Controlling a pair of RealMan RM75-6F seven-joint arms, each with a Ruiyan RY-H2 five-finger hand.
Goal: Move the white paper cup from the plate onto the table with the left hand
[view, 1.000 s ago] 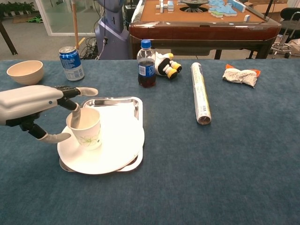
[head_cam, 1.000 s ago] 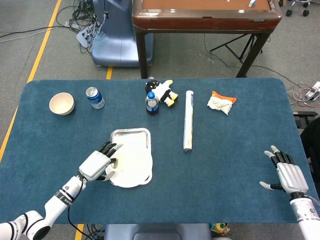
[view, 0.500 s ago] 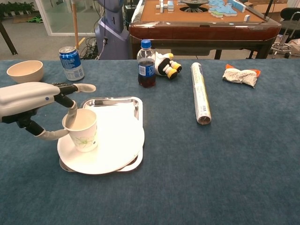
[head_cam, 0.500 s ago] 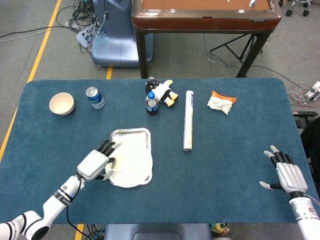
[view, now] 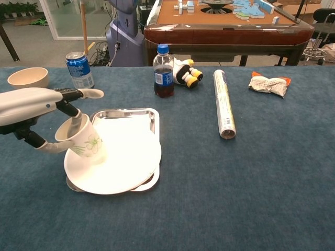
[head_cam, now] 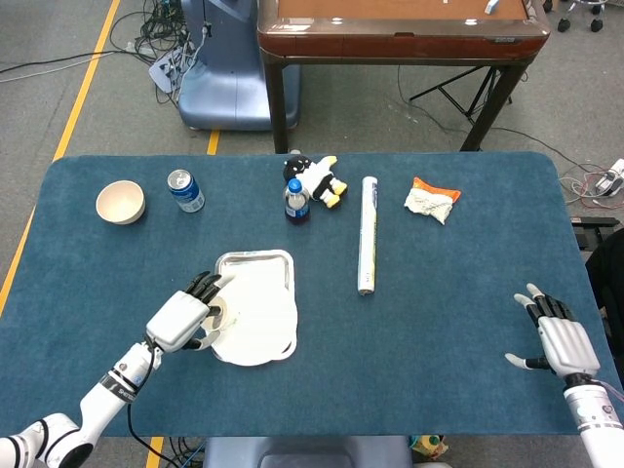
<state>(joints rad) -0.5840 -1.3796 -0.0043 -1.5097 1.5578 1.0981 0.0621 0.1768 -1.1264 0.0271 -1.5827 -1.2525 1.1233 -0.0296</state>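
Note:
The white paper cup [view: 84,144] with a green print is tilted to the left over the left edge of the white plate [view: 125,162]. My left hand [view: 36,112] holds it, one finger inside the rim and the thumb under its side. From the head view the left hand [head_cam: 183,317] covers most of the cup [head_cam: 216,314] at the left edge of the plate [head_cam: 258,322]. The plate lies on a metal tray [view: 137,113]. My right hand [head_cam: 558,341] is held open above the table at the far right, holding nothing.
At the back of the blue table stand a cream bowl [head_cam: 120,202], a blue can [head_cam: 184,190], a cola bottle [head_cam: 296,201], a plush toy [head_cam: 320,177], a long foil roll [head_cam: 368,234] and a snack bag [head_cam: 430,200]. A brown table [head_cam: 400,24] stands beyond.
My left hand has drawn the cup leftward and tipped it, from upright on the plate to leaning over the plate's left edge. The right hand has not moved.

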